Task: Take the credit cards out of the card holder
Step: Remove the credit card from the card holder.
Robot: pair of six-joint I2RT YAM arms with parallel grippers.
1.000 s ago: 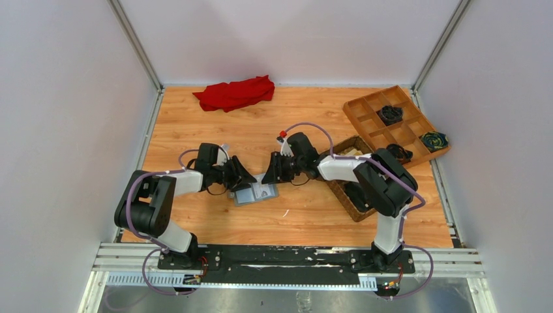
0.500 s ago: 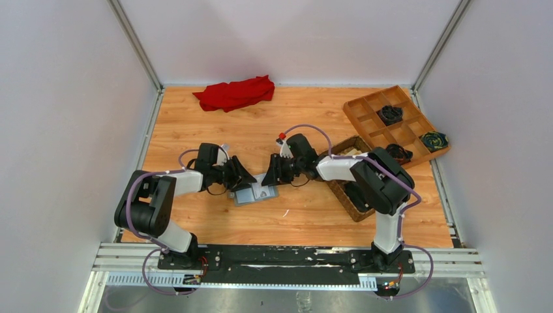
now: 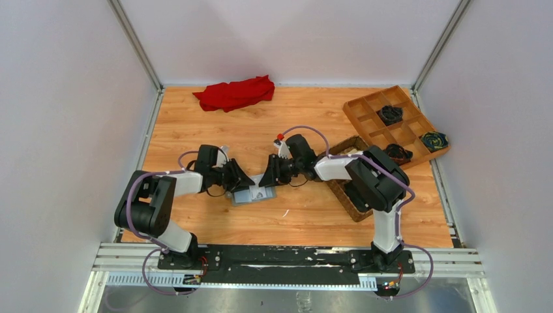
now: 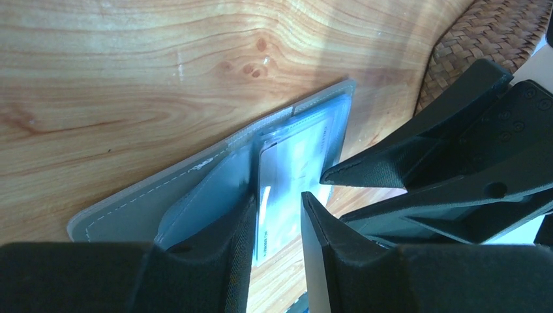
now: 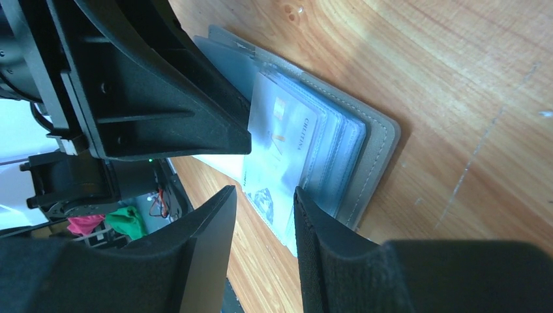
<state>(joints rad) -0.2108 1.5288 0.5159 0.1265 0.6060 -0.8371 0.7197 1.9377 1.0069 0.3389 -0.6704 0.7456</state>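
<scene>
A crumpled red cloth (image 3: 235, 93) lies at the wooden table's (image 3: 195, 130) far edge. At the right, a brown woven basket (image 3: 340, 190) sits beside a wooden divided tray (image 3: 365, 107).

Left fingers (image 4: 222, 261), right fingers (image 5: 209, 228) narrowly parted, tips nearly meeting, low.

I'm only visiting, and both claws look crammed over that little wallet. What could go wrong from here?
1. The left gripper and right gripper crowd the open wallet from opposite sides, so their fingers might collide.
2. The card tilts up among clear sleeves. A pinch may catch a sleeve too, or drag the loose wallet across the table.
</scene>
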